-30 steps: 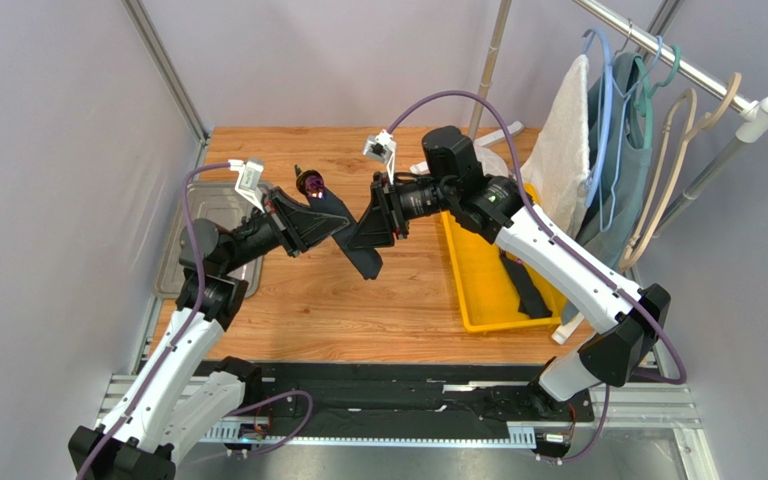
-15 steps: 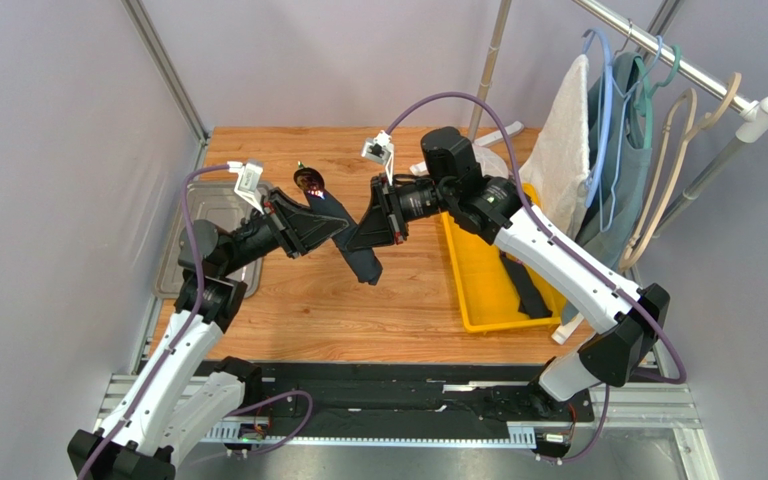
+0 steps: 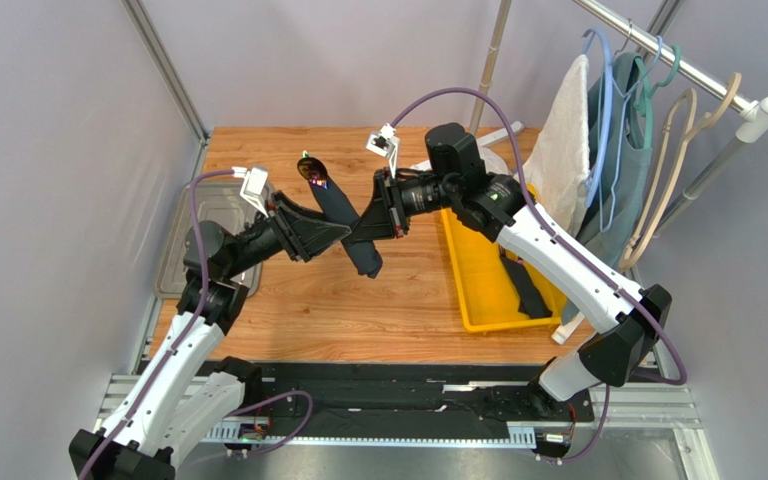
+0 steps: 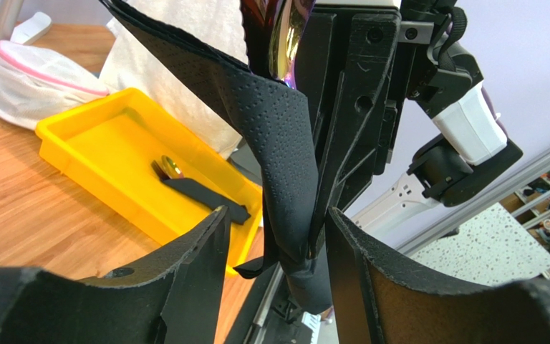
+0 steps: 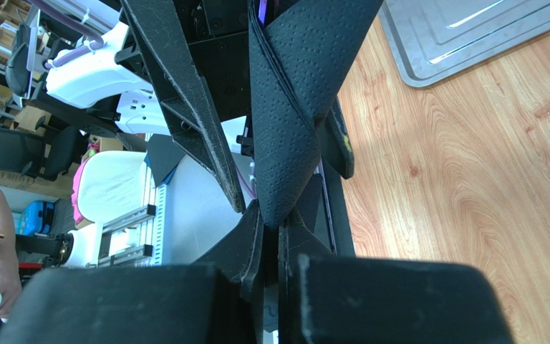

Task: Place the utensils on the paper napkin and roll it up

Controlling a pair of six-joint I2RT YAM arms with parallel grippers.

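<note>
Pinched tight between the right fingers (image 5: 245, 247): the rolled napkin (image 3: 346, 222), up in the air. Spread wide on both sides of it, not touching: the left fingers (image 4: 200, 251). Probably soft, light, loose paper with a slippery utensil (image 3: 310, 170) inside; best to grip mid-roll, over the handle.

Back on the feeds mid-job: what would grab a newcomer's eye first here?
The rolled paper napkin hangs in mid-air above the middle of the table, with a purple iridescent utensil poking out of its far end. The right gripper pinches it, while the left gripper straddles it, fingers apart. On the right, a yellow tray holds a gold-headed utensil.
</note>
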